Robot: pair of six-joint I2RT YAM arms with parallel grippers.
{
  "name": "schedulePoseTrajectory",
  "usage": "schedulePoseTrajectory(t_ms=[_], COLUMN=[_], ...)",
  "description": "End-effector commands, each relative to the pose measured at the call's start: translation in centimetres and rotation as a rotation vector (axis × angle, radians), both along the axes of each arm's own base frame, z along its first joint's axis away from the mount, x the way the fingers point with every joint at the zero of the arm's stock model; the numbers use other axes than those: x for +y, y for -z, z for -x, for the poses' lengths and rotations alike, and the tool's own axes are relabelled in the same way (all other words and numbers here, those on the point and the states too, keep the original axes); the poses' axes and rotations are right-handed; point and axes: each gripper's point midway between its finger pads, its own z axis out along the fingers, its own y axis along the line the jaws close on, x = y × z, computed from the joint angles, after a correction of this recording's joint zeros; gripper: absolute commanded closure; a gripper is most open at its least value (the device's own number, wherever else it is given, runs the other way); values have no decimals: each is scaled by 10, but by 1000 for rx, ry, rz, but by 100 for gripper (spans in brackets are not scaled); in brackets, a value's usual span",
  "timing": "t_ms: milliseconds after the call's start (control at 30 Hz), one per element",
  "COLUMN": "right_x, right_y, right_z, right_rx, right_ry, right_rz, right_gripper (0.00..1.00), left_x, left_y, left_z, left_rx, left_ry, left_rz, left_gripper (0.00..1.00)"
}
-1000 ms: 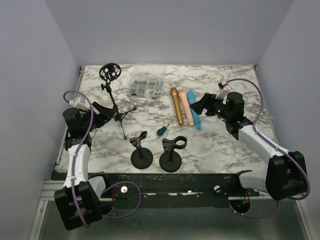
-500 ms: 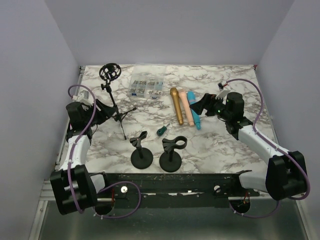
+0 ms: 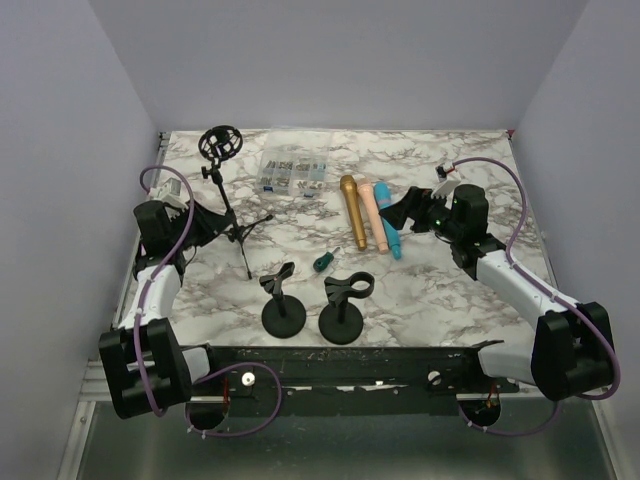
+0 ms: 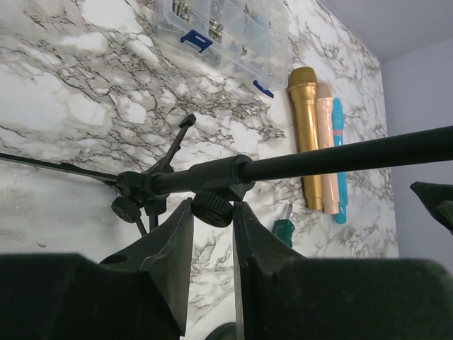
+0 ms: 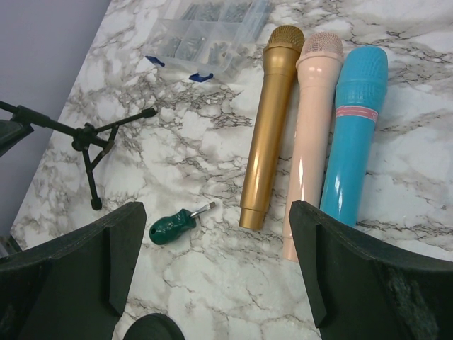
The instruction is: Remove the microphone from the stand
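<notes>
1. Left gripper (image 4: pixel 212 227) has its jaws narrow, pinching the knob (image 4: pixel 211 207) on the pole collar of the tripod stand (image 4: pixel 318 159). The right gripper (image 5: pixel 216 237) hangs wide open and holds nothing.
2. Below it the gold microphone (image 5: pixel 267 127), pink microphone (image 5: pixel 310 134) and blue microphone (image 5: pixel 356 134) lie flat, side by side.
3. The step looks like bracing the stand, but the shock mount (image 3: pixel 221 143) seems empty, so little may remain.
4. Only the left wrist view shows the pinch, and only the top view shows the mount.
</notes>
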Motion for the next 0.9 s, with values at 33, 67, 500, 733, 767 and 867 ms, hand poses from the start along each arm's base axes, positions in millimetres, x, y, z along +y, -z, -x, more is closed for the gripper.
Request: schedulePoseTrajectory(t_ms=[33,67,500,733,767,867], right_x=[4,4,4,4,4,4], right_y=[3,3,4,5,6,7], right_z=[4,4,3,3,3,2], right_rx=[-1,-2,1,5,7,9], right_ry=[-21,-22,-22,-22,-22,-22], right_rz=[-7,-7,-7,-8,-7,-7], right_gripper=[9,9,9,9,9,9], left_x=[1,0,-3,5,6,6], left_y=[-11,-11,4,3,4,5], left_z=[-5,-4,2,1,1,0], left_rx=[-29,-17,362,409,418,442], left_ry=[12,9,-119,-227,-239,-254], left_rz=[-11,12,603,785,826,875], left_gripper=[96,100,100,100,100,100])
